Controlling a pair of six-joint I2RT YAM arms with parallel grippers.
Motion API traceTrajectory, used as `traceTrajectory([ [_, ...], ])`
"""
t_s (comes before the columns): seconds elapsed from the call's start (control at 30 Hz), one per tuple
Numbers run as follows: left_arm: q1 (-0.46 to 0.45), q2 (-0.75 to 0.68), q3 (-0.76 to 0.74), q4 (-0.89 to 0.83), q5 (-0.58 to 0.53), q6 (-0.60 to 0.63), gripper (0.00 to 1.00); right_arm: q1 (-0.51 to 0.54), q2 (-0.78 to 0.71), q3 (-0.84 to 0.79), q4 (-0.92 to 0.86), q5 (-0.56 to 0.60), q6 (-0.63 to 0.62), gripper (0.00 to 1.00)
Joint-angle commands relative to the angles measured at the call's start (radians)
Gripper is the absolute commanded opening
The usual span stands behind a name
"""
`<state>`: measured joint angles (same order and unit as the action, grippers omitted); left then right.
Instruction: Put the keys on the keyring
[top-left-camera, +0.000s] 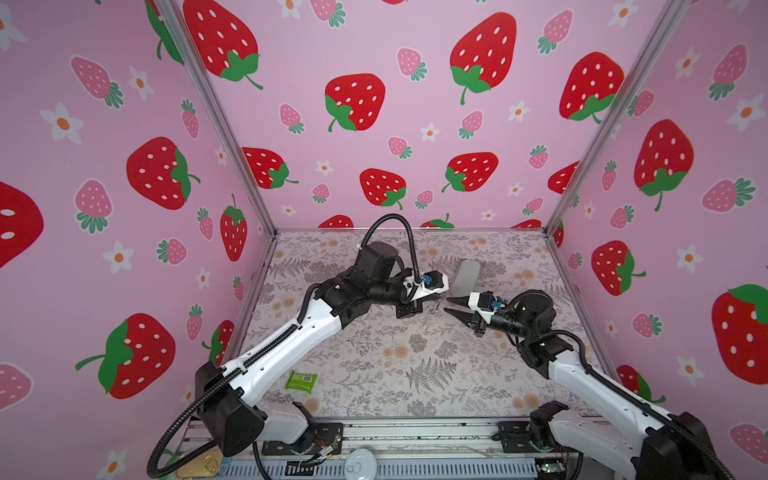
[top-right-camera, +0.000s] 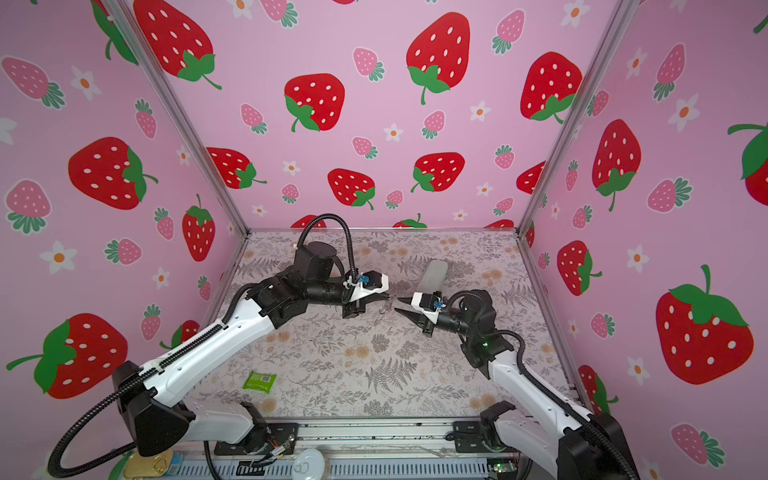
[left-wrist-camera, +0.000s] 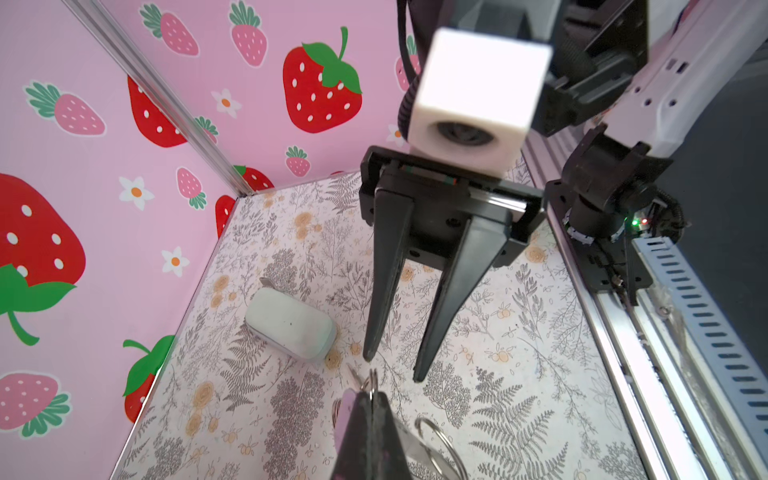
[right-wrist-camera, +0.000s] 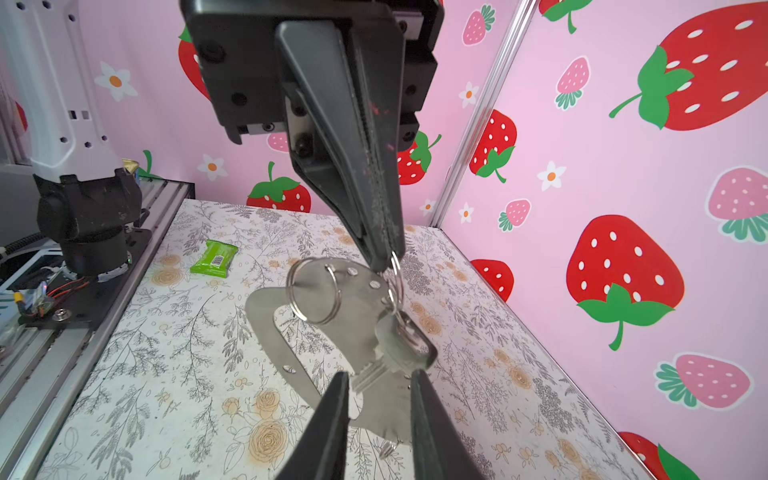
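Keyring (right-wrist-camera: 357, 299) hangs pinched in closed left tool (right-wrist-camera: 384, 262); nothing between parted right tool (right-wrist-camera: 379, 374) tips.

Your bench (top-left-camera: 395, 374) is boxed in on three sides by pink walls (top-left-camera: 415, 124) printed with big red strawberries, small pink ones and white flowers with orange centres. Two silver metal posts (top-left-camera: 216, 120) run up from the far corners, where the panels meet. The bench top wears a pale cover patterned with grey ferns and tan blossoms. Along the near edge you have a silver rail (top-left-camera: 415, 432), and outside it a blue-grey vented strip (top-left-camera: 457, 470). The light falls soft and even, with only faint shadows
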<state>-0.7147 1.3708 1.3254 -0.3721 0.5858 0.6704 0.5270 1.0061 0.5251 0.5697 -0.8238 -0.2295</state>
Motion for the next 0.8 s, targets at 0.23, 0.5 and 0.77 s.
traceTrajectory([
  [0.23,0.008,-0.019,-0.036,0.099,0.123,-0.056,0.00,-0.005,-0.060,-0.015,0.086,0.019,0.016,0.30],
  [0.5,0.008,-0.033,-0.058,0.162,0.147,-0.092,0.00,-0.001,-0.002,0.016,0.059,-0.079,0.015,0.22],
  [0.77,0.008,-0.029,-0.090,0.250,0.128,-0.160,0.00,0.011,-0.003,0.030,0.064,-0.060,-0.013,0.05],
])
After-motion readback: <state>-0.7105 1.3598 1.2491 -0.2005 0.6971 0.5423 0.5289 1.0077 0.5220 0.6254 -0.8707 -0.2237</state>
